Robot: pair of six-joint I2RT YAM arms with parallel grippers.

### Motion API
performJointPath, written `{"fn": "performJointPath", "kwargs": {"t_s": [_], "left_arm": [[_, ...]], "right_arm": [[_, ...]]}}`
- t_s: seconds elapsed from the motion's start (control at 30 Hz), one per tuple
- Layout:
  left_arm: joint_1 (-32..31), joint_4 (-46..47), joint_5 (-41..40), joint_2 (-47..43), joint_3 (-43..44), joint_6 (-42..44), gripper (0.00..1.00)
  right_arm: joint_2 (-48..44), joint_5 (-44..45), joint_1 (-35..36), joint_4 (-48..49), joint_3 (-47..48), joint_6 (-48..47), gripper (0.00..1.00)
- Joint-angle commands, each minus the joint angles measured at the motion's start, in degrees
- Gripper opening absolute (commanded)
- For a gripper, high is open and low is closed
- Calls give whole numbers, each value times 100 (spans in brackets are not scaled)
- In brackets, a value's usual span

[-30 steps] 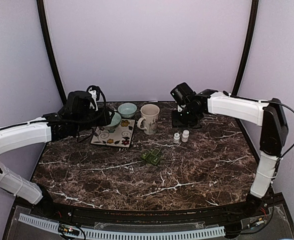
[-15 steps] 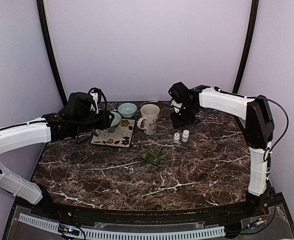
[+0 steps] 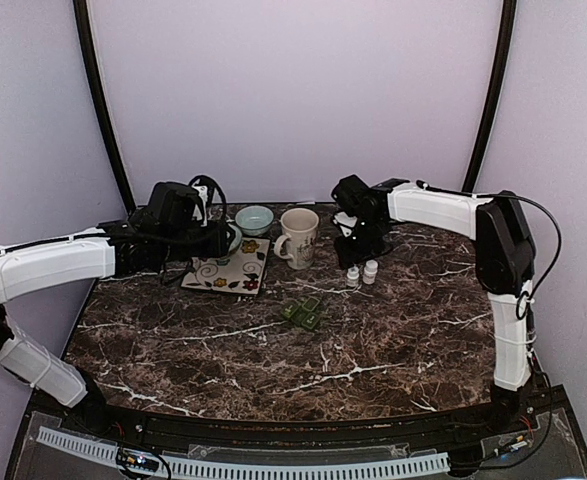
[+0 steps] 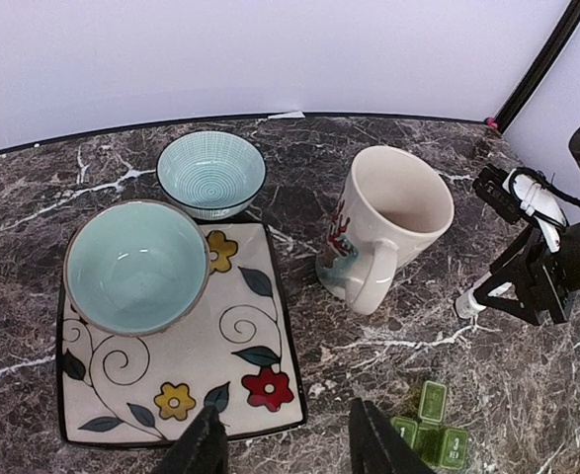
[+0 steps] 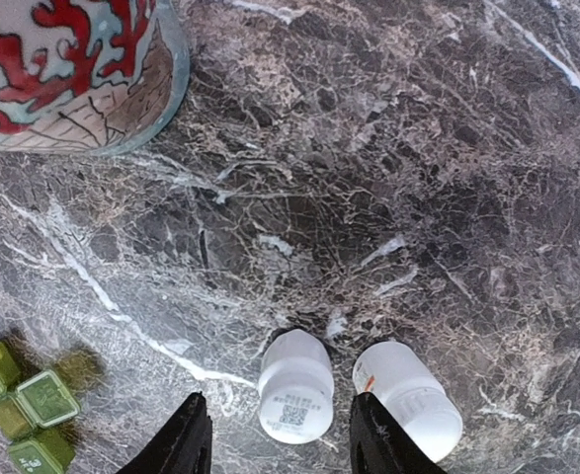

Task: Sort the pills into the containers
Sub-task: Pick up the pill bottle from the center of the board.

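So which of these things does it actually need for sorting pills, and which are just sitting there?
Likely part of the job:
- upright white bottle
- second white bottle beside it
- green pill box

Probably just lying about:
- mug
- small striped bowl
- larger pale blue bowl
- flowered plate under the larger bowl

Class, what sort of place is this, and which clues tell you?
Probably a robot test booth, not a home: a plain backdrop, two robot arms at a marble-patterned table, and a mug and pill bottles set out.
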Motion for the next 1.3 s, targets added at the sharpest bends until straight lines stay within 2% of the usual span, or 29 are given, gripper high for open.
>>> {"fn": "performJointPath", "kwargs": {"t_s": [0.0,0.43,1.27], "left_arm": [[-23,-111,0,35,184,151,45],[-22,-109,-28,162,227,189,45],[-24,-137,26,486,513,314,45]], "right_arm": [[251,-142,-37,29,215,-98,47],[431,-85,-44,-161,424,-125,45],[318,-83,-129,-333,197,-177,40]]}}
